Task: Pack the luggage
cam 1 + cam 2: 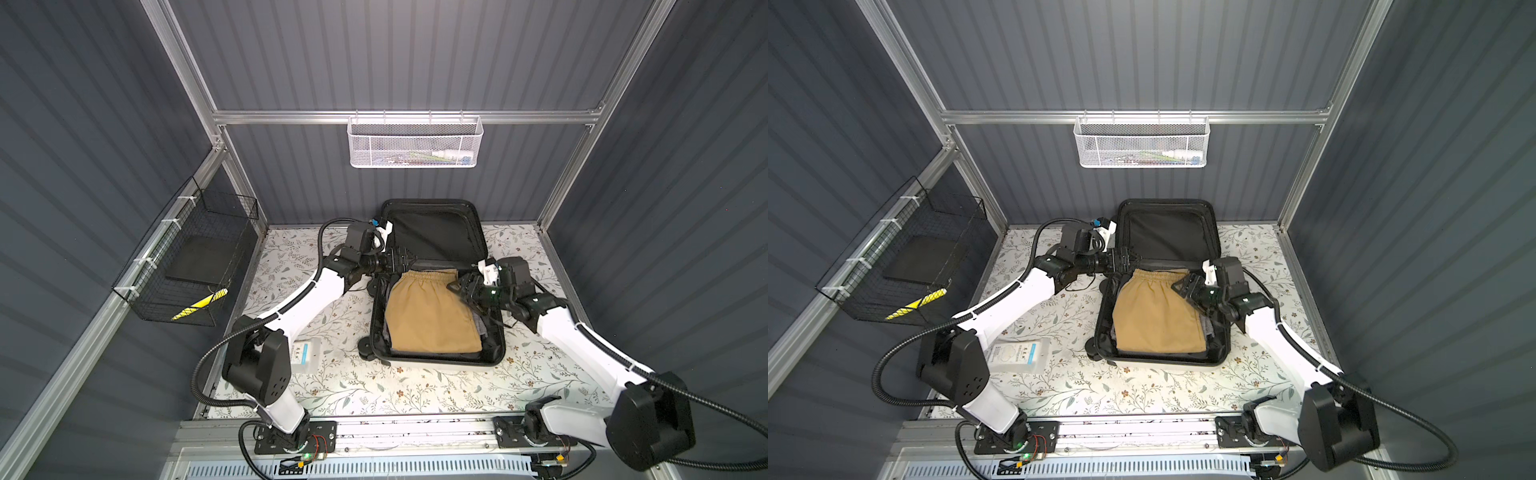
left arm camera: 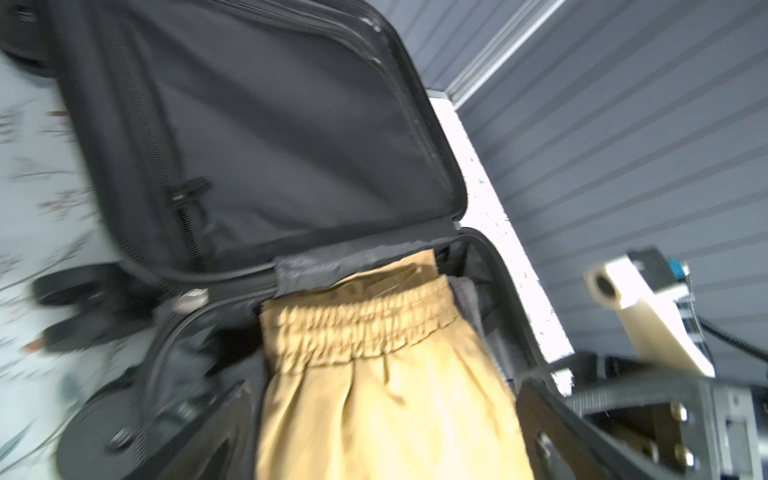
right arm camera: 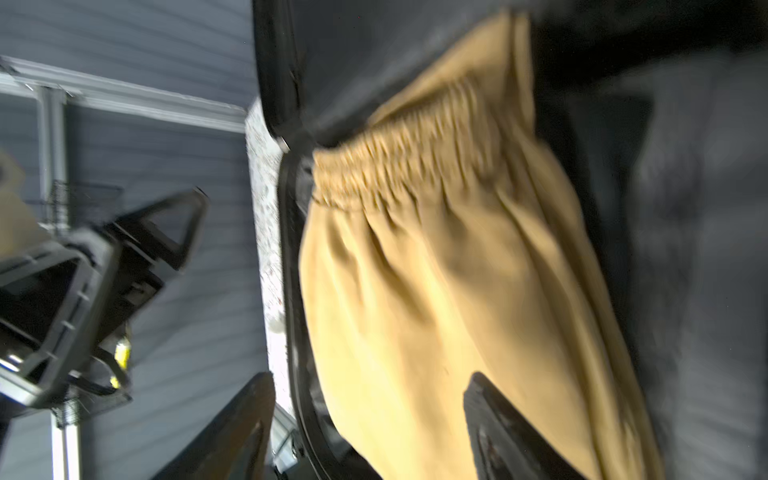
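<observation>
The luggage (image 1: 436,360) (image 1: 1158,360) lies open in the middle of the table, its black-lined lid (image 1: 434,232) raised toward the back wall. Folded tan shorts (image 1: 432,316) (image 1: 1158,316) (image 2: 374,395) (image 3: 457,291) lie in the lower half, waistband toward the hinge. My left gripper (image 1: 401,259) (image 1: 1126,258) (image 2: 382,436) hovers at the hinge's left end, open, nothing between its fingers. My right gripper (image 1: 459,286) (image 1: 1183,284) (image 3: 370,428) is open over the shorts' right waistband corner, its fingers inside the luggage's rim.
A white mesh basket (image 1: 415,143) with small items hangs on the back rail. A black wire basket (image 1: 191,266) on the left wall holds a dark flat object and a yellow-black item. A white packet (image 1: 305,353) (image 1: 1019,353) lies on the floral tabletop left of the luggage.
</observation>
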Controlling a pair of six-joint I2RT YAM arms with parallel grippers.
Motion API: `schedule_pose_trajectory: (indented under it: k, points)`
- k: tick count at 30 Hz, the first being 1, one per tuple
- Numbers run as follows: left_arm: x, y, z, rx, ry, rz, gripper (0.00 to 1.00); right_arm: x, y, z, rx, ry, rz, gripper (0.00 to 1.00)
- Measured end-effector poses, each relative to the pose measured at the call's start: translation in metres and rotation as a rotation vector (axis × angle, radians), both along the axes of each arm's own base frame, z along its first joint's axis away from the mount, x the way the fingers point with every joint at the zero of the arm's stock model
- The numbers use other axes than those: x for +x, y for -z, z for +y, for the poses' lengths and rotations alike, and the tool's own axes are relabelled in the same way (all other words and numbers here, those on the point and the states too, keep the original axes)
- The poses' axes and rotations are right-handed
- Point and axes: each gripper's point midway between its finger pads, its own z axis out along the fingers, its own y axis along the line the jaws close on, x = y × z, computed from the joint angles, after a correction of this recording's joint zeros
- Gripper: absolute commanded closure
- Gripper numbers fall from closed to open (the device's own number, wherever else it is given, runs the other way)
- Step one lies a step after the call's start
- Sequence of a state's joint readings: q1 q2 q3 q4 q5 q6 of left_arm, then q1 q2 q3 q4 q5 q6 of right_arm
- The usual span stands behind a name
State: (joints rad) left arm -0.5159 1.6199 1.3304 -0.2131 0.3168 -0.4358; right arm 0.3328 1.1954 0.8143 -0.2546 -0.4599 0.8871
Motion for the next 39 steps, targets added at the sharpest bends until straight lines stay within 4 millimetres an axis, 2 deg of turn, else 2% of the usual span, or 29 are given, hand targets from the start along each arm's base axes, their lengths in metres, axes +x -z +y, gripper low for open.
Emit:
schedule_pose_trajectory:
  k: [5, 9, 12, 15, 20, 22, 24, 25, 31, 35, 39]
  points:
    - [-0.013, 0.02, 0.018, 0.051, -0.049, 0.033, 0.0, -0.04, 0.024, 0.003, -0.032, -0.028, 0.044, 0.24]
    - [-0.019, 0.035, 0.026, 0.078, -0.078, 0.067, 0.0, -0.054, 0.036, -0.003, -0.056, -0.02, 0.079, 0.23]
    - [-0.022, 0.042, 0.033, 0.094, -0.105, 0.079, 0.0, -0.059, 0.036, -0.008, -0.08, -0.018, 0.091, 0.22]
    - [-0.028, 0.039, 0.042, 0.1, -0.134, 0.071, 0.0, -0.061, 0.022, -0.011, -0.1, -0.024, 0.07, 0.21]
    - [-0.038, 0.023, 0.061, 0.119, -0.194, 0.04, 0.0, -0.048, -0.034, -0.007, -0.09, -0.041, -0.051, 0.16]
    - [-0.043, 0.02, 0.072, 0.147, -0.226, 0.04, 0.0, -0.044, -0.053, -0.005, -0.08, -0.046, -0.09, 0.1]
    - [-0.049, 0.02, 0.084, 0.183, -0.266, 0.052, 0.0, -0.04, -0.066, -0.003, -0.077, -0.051, -0.109, 0.01]
    - [-0.053, 0.019, 0.091, 0.198, -0.287, 0.058, 0.0, -0.039, -0.07, -0.002, -0.076, -0.055, -0.115, 0.01]
    - [-0.086, 0.023, 0.134, 0.233, -0.443, 0.097, 0.0, -0.034, -0.076, 0.0, -0.083, -0.059, -0.106, 0.01]
    - [-0.107, 0.048, 0.165, 0.3, -0.559, 0.17, 0.0, -0.031, -0.078, 0.002, -0.076, -0.06, -0.104, 0.01]
    - [-0.117, 0.074, 0.191, 0.38, -0.656, 0.242, 0.0, -0.018, -0.082, 0.01, -0.064, -0.065, -0.106, 0.01]
